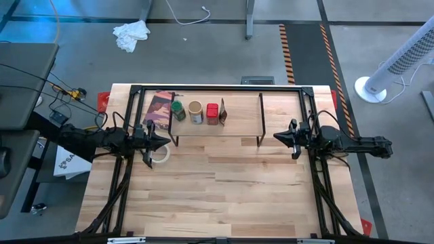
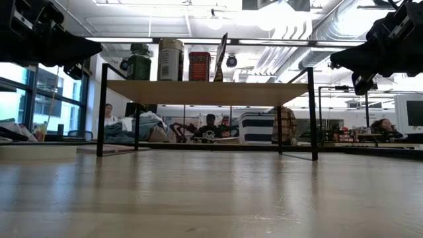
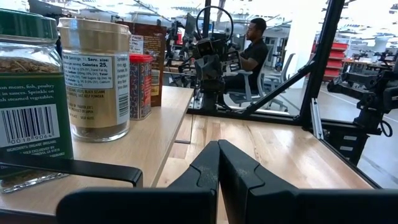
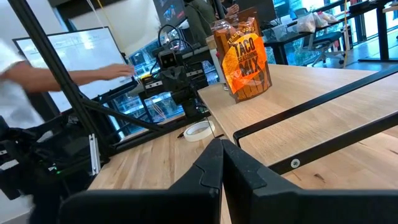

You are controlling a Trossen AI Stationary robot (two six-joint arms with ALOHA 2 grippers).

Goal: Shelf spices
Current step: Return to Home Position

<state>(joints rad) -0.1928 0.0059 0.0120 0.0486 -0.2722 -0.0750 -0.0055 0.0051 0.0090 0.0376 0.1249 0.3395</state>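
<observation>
The shelf [image 1: 244, 122], a light wooden board on black wire legs, stands at the table's far side. On its left part stand the green-lidded jar [image 1: 178, 110], the tan-lidded jar [image 1: 196, 112], the red tin [image 1: 212, 113] and the orange-brown packet [image 1: 222, 112], upright in a row. The jars also fill the left wrist view, green-lidded jar [image 3: 28, 93] nearest. The packet [image 4: 247, 59] stands upright in the right wrist view. My left gripper [image 1: 165, 141] hovers shut at the shelf's left end. My right gripper [image 1: 277, 137] hovers shut near the shelf's right end. Neither touches anything.
A white tape roll [image 1: 160, 155] lies on the table just under my left gripper. A dark maroon flat packet [image 1: 159, 108] lies at the shelf's left end. Black frame bars run along the table's far and side edges. The table's near half [image 1: 217, 196] is bare wood. People sit in the room beyond.
</observation>
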